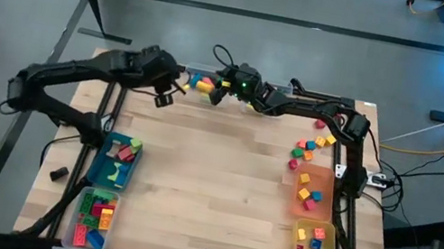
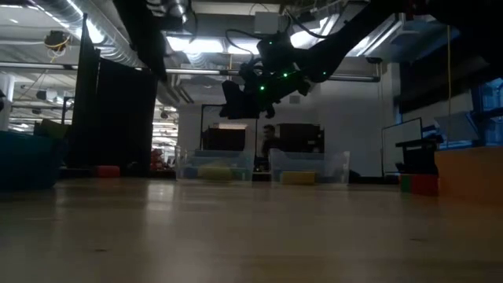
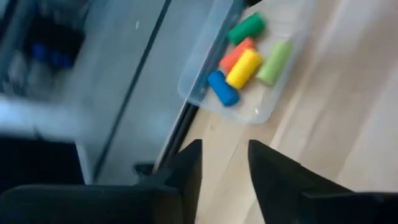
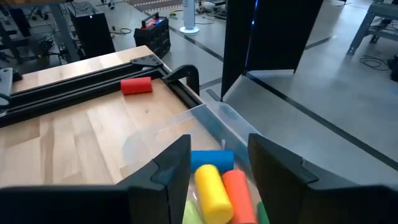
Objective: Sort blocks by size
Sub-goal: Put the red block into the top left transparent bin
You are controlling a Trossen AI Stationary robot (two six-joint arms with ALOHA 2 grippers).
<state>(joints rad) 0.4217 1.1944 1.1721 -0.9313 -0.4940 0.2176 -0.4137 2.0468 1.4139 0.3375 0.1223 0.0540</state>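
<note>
From above, both my grippers hover at the table's far edge, the right over the clear bin point(image 1: 203, 84), the left beside it; my right gripper point(image 1: 221, 90) sits nearer its blocks than my left gripper point(image 1: 169, 94).

Level across the table, my right gripper point(image 2: 236, 106) hangs clear of the wood.

Through my left wrist, my fingers point(image 3: 186, 171) stand parted, empty, the bin's blocks point(image 3: 244, 67) ahead of them.

Through my right wrist, spread fingers point(image 4: 171, 165) straddle a yellow bar point(image 4: 213, 193) lying lengthwise between them, unpinched.
</note>
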